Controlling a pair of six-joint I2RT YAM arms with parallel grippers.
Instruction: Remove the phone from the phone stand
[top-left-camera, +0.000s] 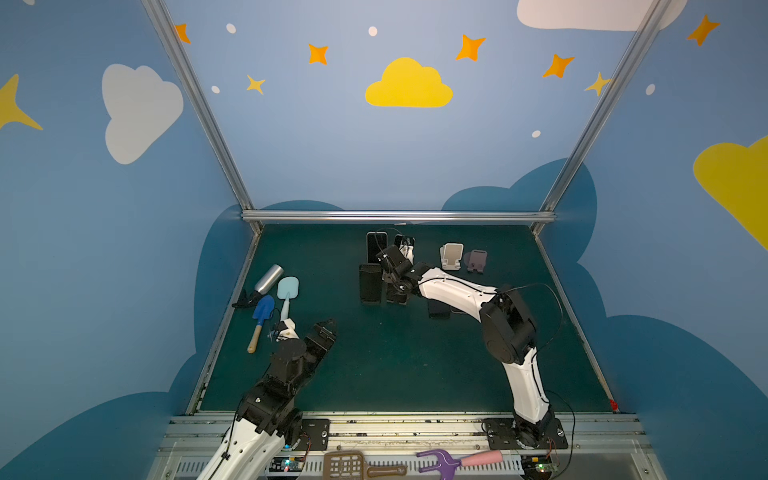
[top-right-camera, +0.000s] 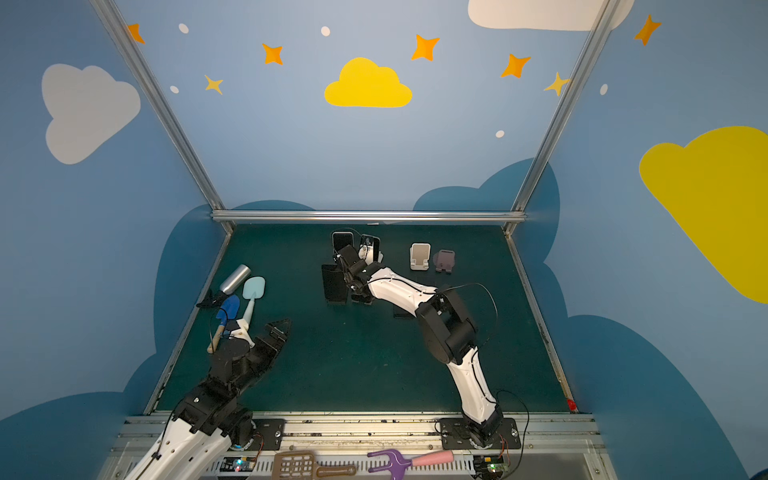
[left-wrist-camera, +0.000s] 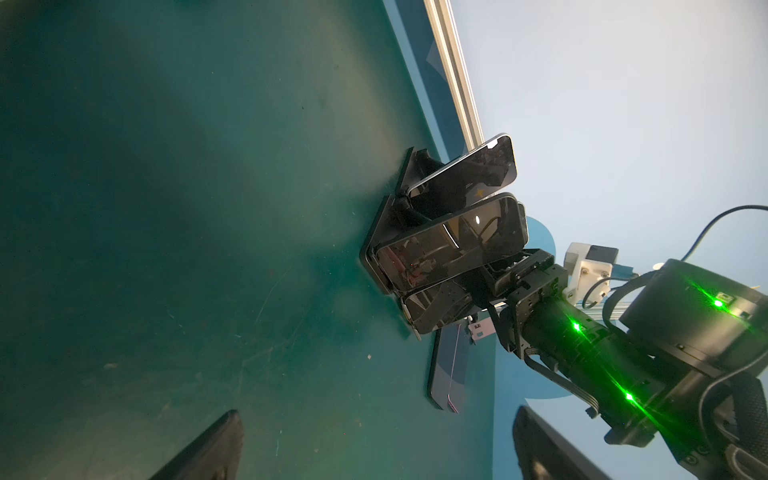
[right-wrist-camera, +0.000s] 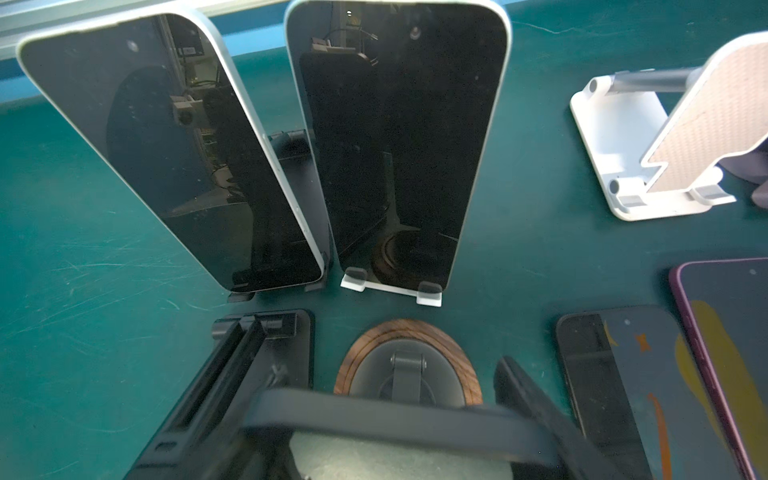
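Walls of blue, painted with clouds and stars, box in the scuffed dark green surface. At its 12 o'clock, among other phones, the dark phone stands over a wood-ringed stand between the jaws of the right gripper. I cannot tell whether they pinch it. At 8 o'clock the left gripper hovers, jaws apart, empty.

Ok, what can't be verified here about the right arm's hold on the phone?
- Right wrist view: the phone is blurred close to the lens, so contact with the fingers is unreadable.
- Both top views: the right gripper covers that phone.
- Right wrist view: the purple phone is cut off by the frame edge.
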